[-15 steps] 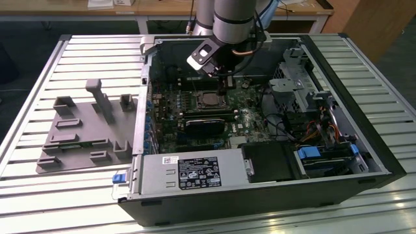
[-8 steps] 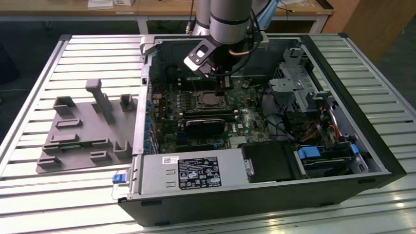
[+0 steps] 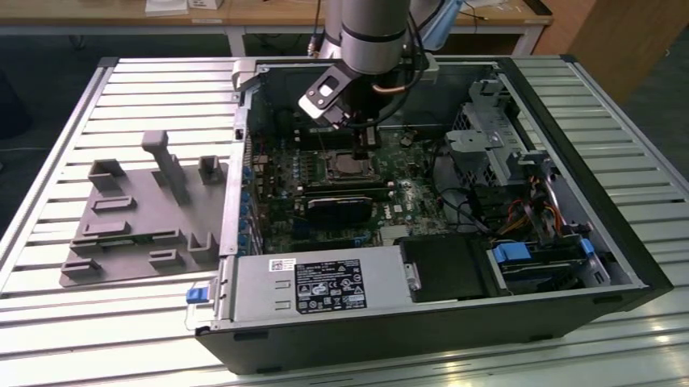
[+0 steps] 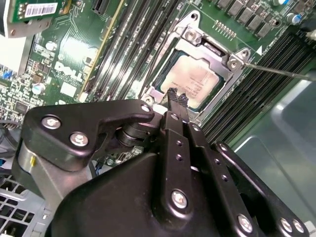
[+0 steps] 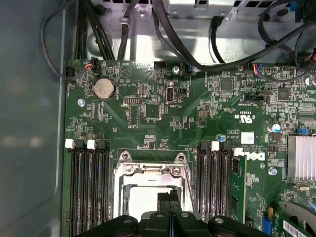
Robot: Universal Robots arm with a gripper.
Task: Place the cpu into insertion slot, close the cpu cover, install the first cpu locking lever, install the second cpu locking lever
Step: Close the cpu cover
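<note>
Down inside the open computer case [image 3: 431,330], the arm [image 3: 372,32] reaches in from above and the gripper [image 3: 361,139] hangs right over the insertion slot [image 3: 347,167], out in the middle of the green motherboard [image 5: 163,123].

Second wrist view now: the two black fingertips [image 4: 172,95] are pressed together, tip against tip, with nothing pinched between them. They point at the near edge of the socket, though I can't tell whether they actually touch the metal.

And the cpu [image 4: 190,81] is in! It lies flat in the socket, pale silver top facing up. The cpu cover [image 4: 195,43] is down over it, a silvery frame hugging all four sides, with the chip showing through the square window.

Look at the corner of the socket: a thin locking lever [image 4: 276,70] runs out from there, slanting across the long black memory slots [image 4: 266,98] beside it.

First wrist view: same story, closed tips over the pale chip, memory slots flanking the socket on both sides, and a round coin battery [image 5: 104,88] further up the board.

Outside the case, a grey fixture tray [image 3: 140,218] lies on the slatted table [image 3: 64,339], on the exterior view's left.
</note>
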